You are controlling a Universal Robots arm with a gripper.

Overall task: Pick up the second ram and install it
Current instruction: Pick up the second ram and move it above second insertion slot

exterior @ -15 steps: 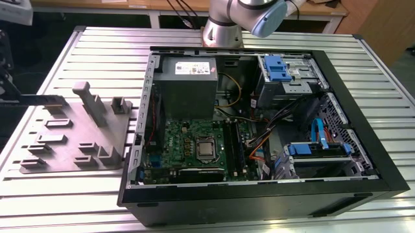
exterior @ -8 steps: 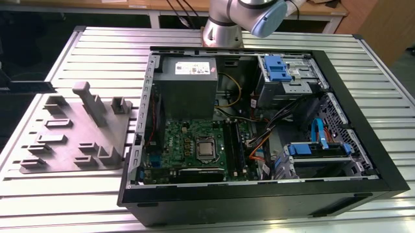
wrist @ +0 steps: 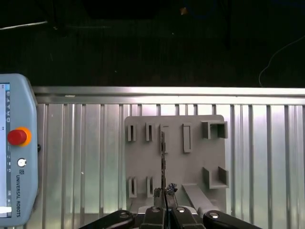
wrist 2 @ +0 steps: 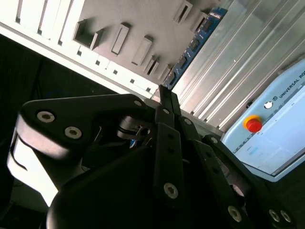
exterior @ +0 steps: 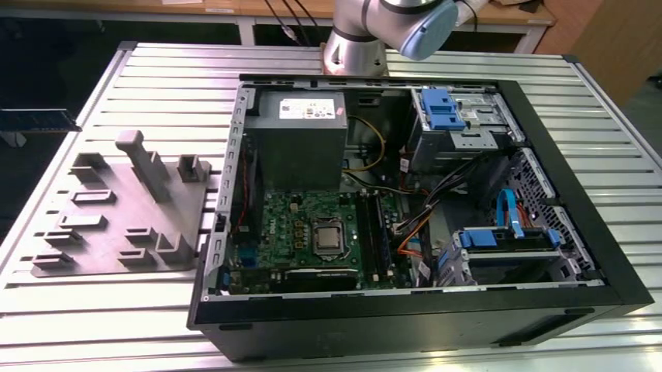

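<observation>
While pinched shut, end effector (wrist: pixel 165 194), gripping second ram (wrist 2: pixel 195 44)

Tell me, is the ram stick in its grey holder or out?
Out. The gripper pinches the second ram by one end, above the grey holder.

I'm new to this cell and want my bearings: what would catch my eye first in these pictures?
The open computer case dominates the exterior view, its green motherboard exposed, with a grey fixture plate beside it on the exterior view's left. In both wrist views the gripper holds the second ram over that plate.
</observation>
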